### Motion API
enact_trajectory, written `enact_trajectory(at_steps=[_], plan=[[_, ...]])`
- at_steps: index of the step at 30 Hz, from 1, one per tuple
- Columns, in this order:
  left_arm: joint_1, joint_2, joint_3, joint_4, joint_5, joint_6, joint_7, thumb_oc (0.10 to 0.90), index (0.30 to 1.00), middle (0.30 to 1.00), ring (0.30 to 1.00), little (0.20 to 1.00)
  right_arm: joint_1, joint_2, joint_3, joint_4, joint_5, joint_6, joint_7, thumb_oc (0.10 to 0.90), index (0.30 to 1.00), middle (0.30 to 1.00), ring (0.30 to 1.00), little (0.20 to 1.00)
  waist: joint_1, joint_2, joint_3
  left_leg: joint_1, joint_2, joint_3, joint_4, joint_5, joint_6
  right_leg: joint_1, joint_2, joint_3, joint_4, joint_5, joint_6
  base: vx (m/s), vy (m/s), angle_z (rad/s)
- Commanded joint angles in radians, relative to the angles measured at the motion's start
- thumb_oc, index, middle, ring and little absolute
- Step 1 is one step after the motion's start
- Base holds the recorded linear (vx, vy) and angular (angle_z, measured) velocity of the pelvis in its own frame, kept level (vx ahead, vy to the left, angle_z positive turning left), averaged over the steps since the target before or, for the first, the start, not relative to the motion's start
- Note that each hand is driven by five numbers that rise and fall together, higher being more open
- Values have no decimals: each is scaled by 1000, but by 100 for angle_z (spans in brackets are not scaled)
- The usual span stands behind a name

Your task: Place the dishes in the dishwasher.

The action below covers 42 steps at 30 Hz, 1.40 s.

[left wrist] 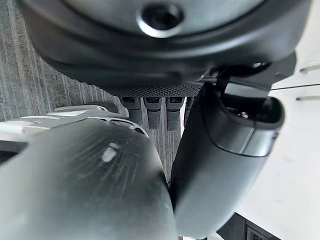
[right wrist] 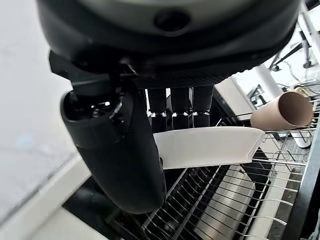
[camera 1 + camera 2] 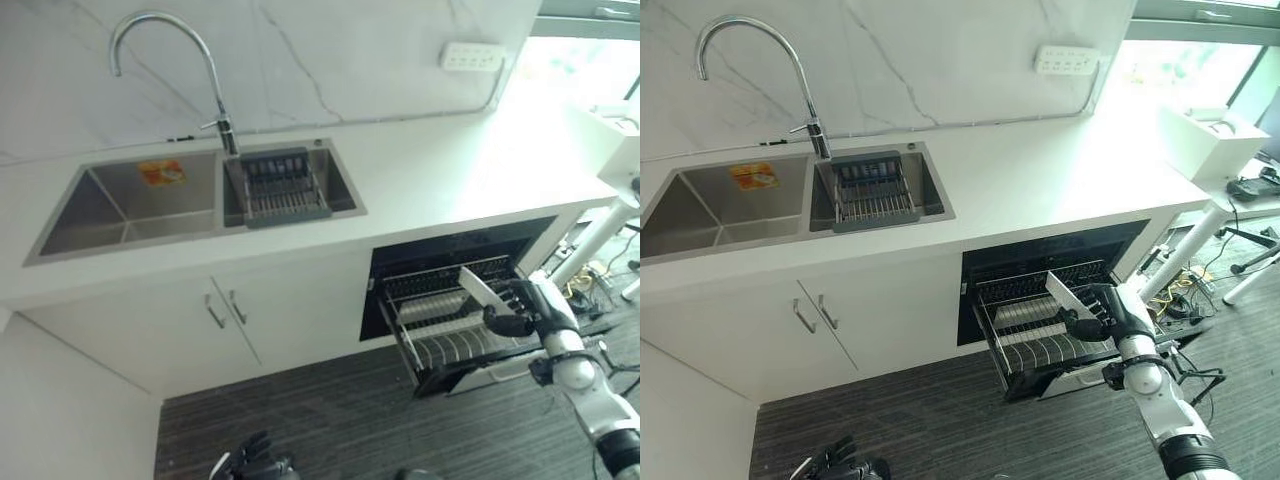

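Observation:
A white plate [image 3: 480,290] is pinched on edge in my right hand [image 3: 515,308], tilted, just above the pulled-out wire rack [image 3: 440,352] of the open dishwasher [image 3: 1060,250] under the counter. The right wrist view has the thumb [image 2: 120,150] on one face of the plate [image 2: 210,147] and the fingers [image 2: 175,107] behind it, with the rack's tines below. A tan cup [image 2: 282,112] lies on its side on the rack's far part. My left hand [image 3: 255,462] hangs low near the floor, fingers [image 1: 152,111] relaxed and holding nothing.
A double sink [image 3: 130,205] with a dark drainer basket [image 3: 285,185] and a tall faucet [image 3: 165,40] sits in the white counter [image 3: 450,170]. Cabinet doors [image 3: 225,310] are left of the dishwasher. White table legs [image 3: 1185,250] and cables stand right of the rack.

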Motion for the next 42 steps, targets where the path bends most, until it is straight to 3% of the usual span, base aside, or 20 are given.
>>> enact_trajectory(at_steps=[1, 9, 14, 21, 34, 41, 42], plan=[[-25, 70, -36, -7, 19, -8, -22, 800, 900, 900, 900, 900, -184, -59, -50, 2, -20, -72, -43, 400, 300, 300, 300, 300, 22, -11, 15, 56, 26, -14, 96, -164, -27, 22, -15, -14, -53, 38, 45, 20, -7, 21], [-26, 89, -55, -33, 5, 8, -23, 800, 900, 900, 900, 900, -284, -94, 32, 157, -15, -58, -8, 400, 300, 300, 300, 300, 56, -6, 21, 52, 17, -34, 96, -159, -28, 30, -23, -30, -53, 43, 49, 9, -5, 5], [-34, 103, -69, -24, 8, 10, -9, 800, 900, 900, 900, 900, -389, -96, 100, 358, -26, -72, 45, 400, 300, 300, 300, 300, 95, 0, 39, 37, 8, -57, 96, -150, -26, 28, -32, -46, -53, 50, 52, 14, -45, 18], [-78, 125, -96, -38, -9, 4, 0, 800, 900, 900, 900, 900, -540, -86, 192, 534, -28, -51, 69, 400, 300, 300, 300, 300, 125, 22, 81, -13, 10, -81, 96, -125, -28, -12, -30, -44, -53, 63, 46, -46, -75, 10], [-147, 143, -130, -195, -139, -4, 23, 800, 900, 900, 900, 900, -754, -114, 302, 646, -37, 31, 55, 400, 300, 300, 300, 300, 156, 75, 197, -124, 6, -117, 96, -88, -40, -109, -33, -40, -53, 76, 30, -124, -51, 5], [-158, 154, -148, -234, -167, 0, 33, 800, 900, 900, 900, 900, -787, -131, 309, 660, -36, 59, 43, 400, 300, 300, 300, 300, 151, 85, 214, -145, 1, -116, 96, -85, -44, -130, -41, -41, -53, 81, 30, -71, -1, 3], [-158, 155, -150, -235, -169, -1, 30, 800, 900, 900, 900, 900, -789, -133, 311, 663, -35, 76, 52, 536, 505, 505, 505, 505, 150, 86, 213, -146, 2, -112, 96, -84, -45, -130, -44, -43, -53, 81, 30, -42, 27, 6]])
